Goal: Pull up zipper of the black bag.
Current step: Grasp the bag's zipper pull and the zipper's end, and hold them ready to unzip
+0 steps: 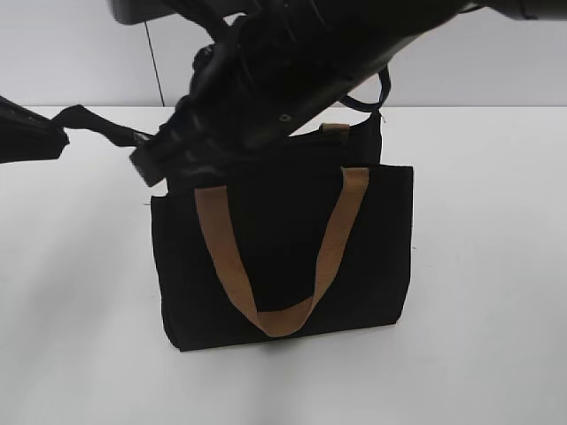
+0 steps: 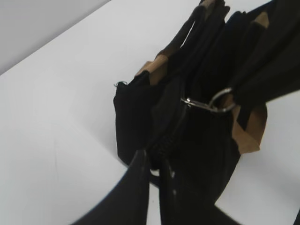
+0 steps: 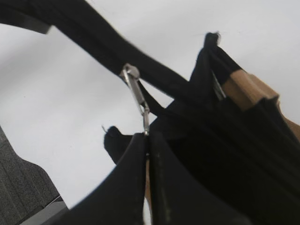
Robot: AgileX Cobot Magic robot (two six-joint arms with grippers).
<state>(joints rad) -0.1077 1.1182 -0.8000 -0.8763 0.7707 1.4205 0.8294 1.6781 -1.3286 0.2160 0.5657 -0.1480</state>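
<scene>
We see the black bag [image 1: 283, 257] upright mid-table, tan handle [image 1: 275, 257] facing near. Right gripper [image 3: 147, 140] pinched on the zipper [image 3: 137, 96] pull tab. Left gripper [image 2: 154, 161] fingers together, clamped on the bag's top end by the zipper line.

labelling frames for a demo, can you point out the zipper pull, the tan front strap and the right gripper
zipper pull [image 3: 136, 93], right wrist view, on the silvery metal tab.
tan front strap [image 1: 282, 320], exterior view, bottom of its loop.
right gripper [image 3: 147, 140], right wrist view, between the tips of its fingers, closed on the zipper pull.
</scene>
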